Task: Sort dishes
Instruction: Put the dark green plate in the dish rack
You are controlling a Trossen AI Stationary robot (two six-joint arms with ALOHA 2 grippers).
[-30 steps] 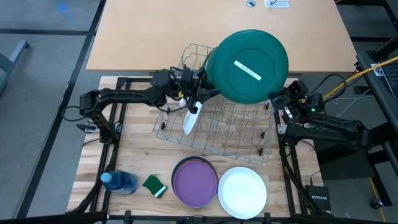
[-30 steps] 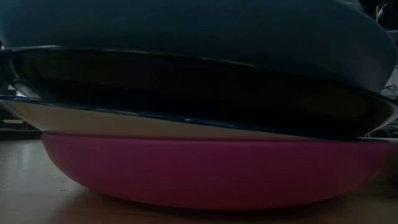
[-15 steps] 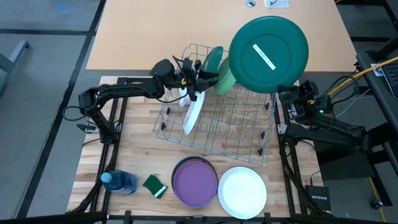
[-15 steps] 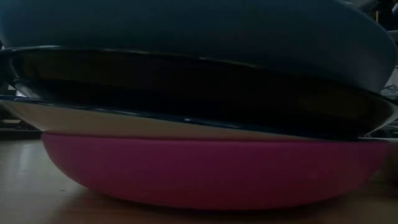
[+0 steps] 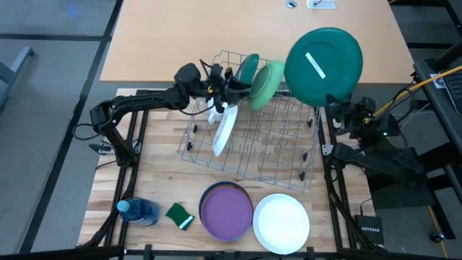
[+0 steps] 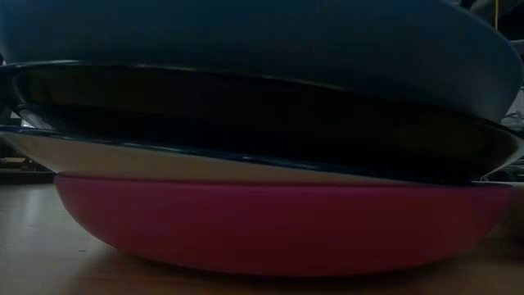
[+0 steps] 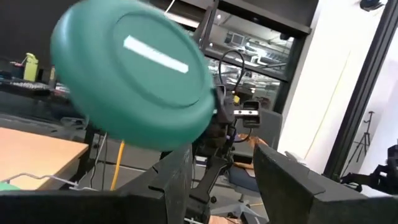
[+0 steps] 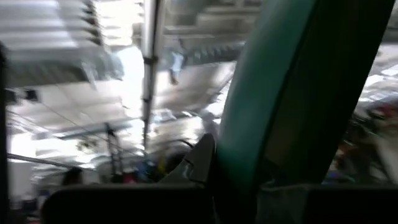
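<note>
Right end effector (image 5: 333, 103) clamped on green plate (image 5: 323, 56); left end effector (image 5: 216, 90), jaws apart, at rack (image 5: 253, 144). Keep your plate level, clear of the rack.

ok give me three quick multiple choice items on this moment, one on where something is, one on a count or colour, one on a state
1. Where is the white plate that lies flat?
A. in the wire rack
B. on the table's near edge, right of the purple-topped stack
C. in the left gripper

2. How many green plates stand in the dish rack?
A. none
B. two
C. five

3. What is the right gripper doing?
A. gripping the dark green plate by its rim
B. resting open on the table
C. holding the sponge

Answers: 1 B, it lies beside the purple-topped stack. 2 B, a dark green one and a light green one stand by the left gripper. 3 A, the dark green plate is raised above the rack's right end.
</note>
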